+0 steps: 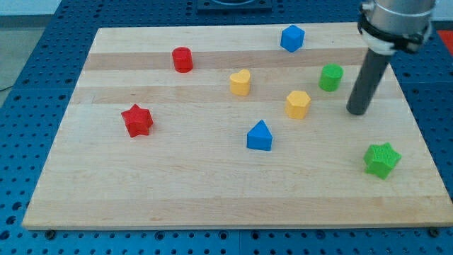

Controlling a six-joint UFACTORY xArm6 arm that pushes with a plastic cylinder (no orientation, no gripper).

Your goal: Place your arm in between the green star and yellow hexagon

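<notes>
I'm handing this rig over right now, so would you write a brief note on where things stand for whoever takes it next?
My tip rests on the wooden board, to the view's right of the yellow hexagon block and above the green star block, touching neither.
The hexagon sits mid-board; the star lies near the view's bottom right corner.
Done: the tip is close to the gap between them.
Left: probably a short slide down and slightly to the view's left, onto the line between the two.

Dark straight rod, seemingly grey collar, my tip (pixel 357 112)

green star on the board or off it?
On. The green star sits wholly on the wooden board, inside its right edge.
</notes>
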